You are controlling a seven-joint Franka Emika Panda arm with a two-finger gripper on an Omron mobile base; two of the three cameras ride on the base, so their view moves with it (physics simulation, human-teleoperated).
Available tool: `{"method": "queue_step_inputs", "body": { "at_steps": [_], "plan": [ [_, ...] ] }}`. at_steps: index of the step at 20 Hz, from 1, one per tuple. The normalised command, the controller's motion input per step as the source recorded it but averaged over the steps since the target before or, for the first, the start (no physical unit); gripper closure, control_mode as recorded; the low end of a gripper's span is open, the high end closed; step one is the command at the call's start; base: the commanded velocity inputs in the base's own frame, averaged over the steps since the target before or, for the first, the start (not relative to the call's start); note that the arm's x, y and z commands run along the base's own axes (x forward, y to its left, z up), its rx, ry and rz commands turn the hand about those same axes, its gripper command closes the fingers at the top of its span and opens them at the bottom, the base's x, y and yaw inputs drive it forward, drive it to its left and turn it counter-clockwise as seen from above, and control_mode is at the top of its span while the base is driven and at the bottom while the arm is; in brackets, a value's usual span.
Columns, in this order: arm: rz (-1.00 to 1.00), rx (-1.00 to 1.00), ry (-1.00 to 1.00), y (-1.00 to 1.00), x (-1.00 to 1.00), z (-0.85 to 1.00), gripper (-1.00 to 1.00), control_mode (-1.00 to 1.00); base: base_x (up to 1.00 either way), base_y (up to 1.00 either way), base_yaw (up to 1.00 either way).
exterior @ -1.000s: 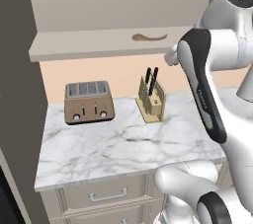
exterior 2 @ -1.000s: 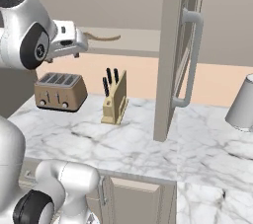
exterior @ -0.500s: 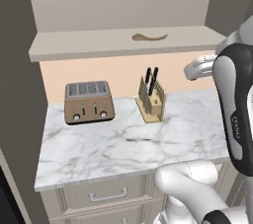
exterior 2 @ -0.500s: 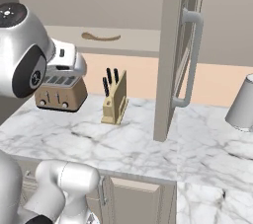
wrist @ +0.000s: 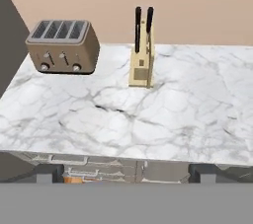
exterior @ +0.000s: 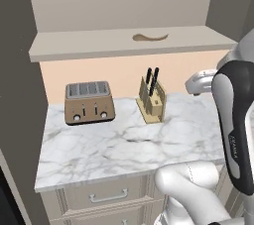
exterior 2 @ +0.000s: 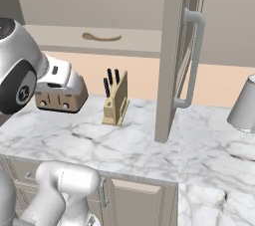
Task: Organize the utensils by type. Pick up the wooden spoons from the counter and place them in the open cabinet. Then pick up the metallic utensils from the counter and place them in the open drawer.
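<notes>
I saw one wooden spoon [exterior: 150,37] lying on the open cabinet [exterior: 99,45] shelf at twelve o'clock. The veined marble table [wrist: 148,119] lay broadly bare before toaster [wrist: 63,45] and knife block [wrist: 142,65]. My jaws stood wide.

We hold our white, dark-jointed arm [exterior: 234,135] raised and bent, its two-finger gripper [wrist: 126,172] spread wide, grasping nothing.

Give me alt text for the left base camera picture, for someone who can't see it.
A wooden spoon lies on the shelf of the open cabinet, above a white marble counter that holds a bronze toaster and a wooden knife block. The robot's white arm rises at the right edge.
</notes>
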Motion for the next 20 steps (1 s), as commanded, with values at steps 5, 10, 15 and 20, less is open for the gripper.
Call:
{"method": "queue_step_inputs", "body": {
  "at_steps": [5, 10, 15, 20],
  "plan": [
    [-0.05, 0.0, 0.08, 0.0, -0.07, -0.11, -1.0, 1.0, 0.0, 0.0, 0.0],
    [0.0, 0.0, 0.0, 0.0, 0.0, 0.0, -1.0, 1.0, -0.28, 0.0, 0.0],
    [0.0, 0.0, 0.0, 0.0, 0.0, 0.0, -1.0, 1.0, -0.9, 0.0, 0.0],
    [0.0, 0.0, 0.0, 0.0, 0.0, 0.0, -1.0, 1.0, -0.64, 0.35, 0.01]
  ]
}}
